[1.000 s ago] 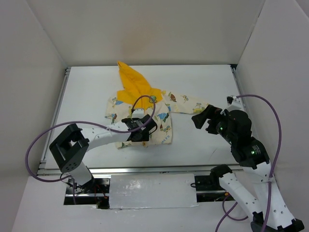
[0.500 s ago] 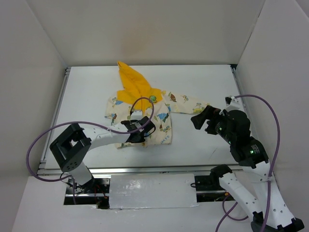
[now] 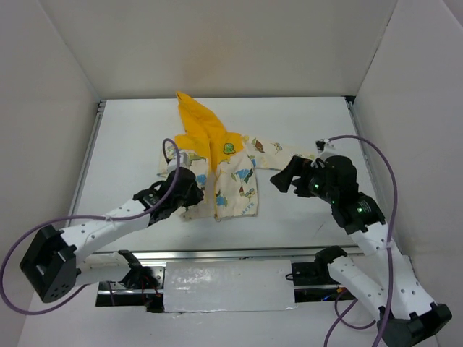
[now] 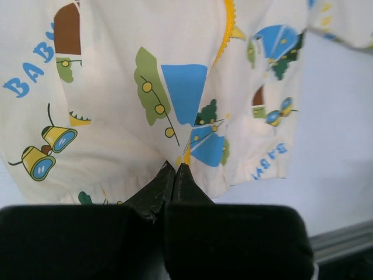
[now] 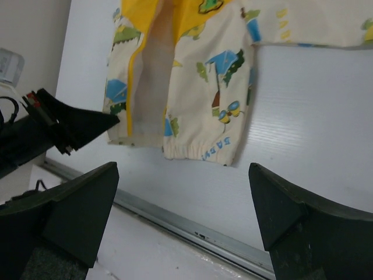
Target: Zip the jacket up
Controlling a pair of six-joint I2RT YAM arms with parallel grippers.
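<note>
Jacket (image 3: 235,177) is lying flat on table (image 3: 311,123), approx mid-table, front up, hem facing the arm bases. Yellow hood (image 3: 197,121) is pointing away and slightly left. One sleeve (image 3: 286,153) is stretching out toward the R arm's side. Green patch (image 3: 228,148) is sitting high on the chest, next to the yellow.

Front is lying open. In R wrist view a strip of pale lining is showing btwn the yellow zipper strip (image 5: 135,76) and the opposite panel, running from hem up toward the hood.

L gripper (image 4: 175,168): fingers are pressing fully together w/ no gap btwn them. Tips are sitting on the btm hem, right by the lower end of the zipper strip. Cloth is puckering around the tips, so it is looking like a pinch on the hem fabric. R wrist view is showing the same tip touching the hem corner of the panel that carries the zipper strip.

R gripper (image 5: 183,169): fingers are spreading wide and holding nothing. It is hovering over bare table on the sleeve side, near the hem of the other panel. No contact w/ jacket is showing in any view.
</note>
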